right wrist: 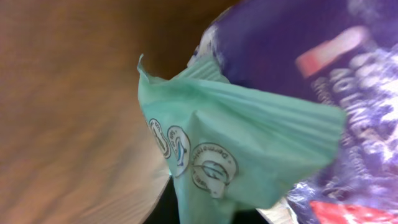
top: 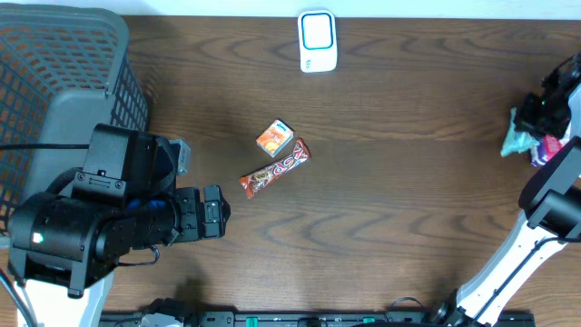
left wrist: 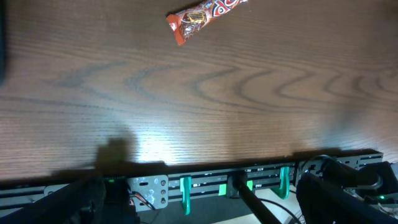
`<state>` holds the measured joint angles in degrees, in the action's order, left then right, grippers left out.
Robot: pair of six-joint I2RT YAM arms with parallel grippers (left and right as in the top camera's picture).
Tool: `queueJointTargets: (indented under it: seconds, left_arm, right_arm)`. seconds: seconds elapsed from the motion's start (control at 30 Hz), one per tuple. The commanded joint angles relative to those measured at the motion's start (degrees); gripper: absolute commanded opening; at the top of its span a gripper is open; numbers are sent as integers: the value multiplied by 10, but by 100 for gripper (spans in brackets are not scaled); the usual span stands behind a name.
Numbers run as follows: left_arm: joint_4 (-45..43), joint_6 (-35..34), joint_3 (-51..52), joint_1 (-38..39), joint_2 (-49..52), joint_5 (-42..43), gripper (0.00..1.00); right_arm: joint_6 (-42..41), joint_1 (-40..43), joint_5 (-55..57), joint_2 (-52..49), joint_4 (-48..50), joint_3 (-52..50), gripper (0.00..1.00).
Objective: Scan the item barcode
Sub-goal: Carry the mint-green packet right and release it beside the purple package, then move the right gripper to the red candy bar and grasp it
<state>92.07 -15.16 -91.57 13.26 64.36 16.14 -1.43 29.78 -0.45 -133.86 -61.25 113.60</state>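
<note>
- The green packet (top: 518,140) is probably the item to be scanned. It's found at the far right edge of the worktop (top: 408,209), touching a purple pack (top: 545,152), with the right fingers (top: 539,114) right on top of it.
- In the right wrist view only the packet's crinkled end and the purple pack behind it are seen. The fingers themselves aren't shown, so it can't be told whether they're apart, together or clamped on it.
- The left fingers (top: 218,205) are spread wide with nothing held. They're parked high at the near left, likely just kept out of the way.
- The scanner (top: 318,41) is laid flat at the far edge, well apart from the packet, so a long carry across is probably needed.
- A candy bar (top: 275,170) and a small orange box (top: 275,138) are left mid-worktop, just beside each other, presumably waiting their turn.
- The basket (top: 64,64) is set at the far left, maybe for scanned stuff.
- Counted: one scanner, one basket, one candy bar, one orange box, one green packet, one purple pack.
</note>
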Motion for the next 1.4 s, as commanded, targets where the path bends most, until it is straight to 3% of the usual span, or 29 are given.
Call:
queueJointTargets:
  seconds: [0.0,0.03,0.33,0.57,0.77,0.97,1.17,1.37]
  left_arm:
    - [11,1,-4,-2,0,-4,98]
    - [11,1,-4,-2,0,-4,98]
    - [11,1,-4,-2,0,-4,98]
    - [11,1,-4,-2,0,-4,98]
    - [11,1,-4,-2,0,-4,98]
    - [11,1,-4,-2,0,-4,98]
    - [11,1,-4,-2,0,-4,98]
    - [11,1,-4,-2,0,-4,98]
  right_arm:
    - [-6,12,66,11,6,-12,74]
    - [-21,14,66,11,7,-12,99]
    - [-78,14,54,34,-54,49,99]
    - [-78,-3,-95,134,-57,68,99]
    - [-77,-36,-360,202,-85,68,95]
    - [-51,-125,-370,203,-132,40,96]
    - [-55,-274,-370,203,-38,-84,99]
    - [-165,-395,-370,203,177,-207,99]
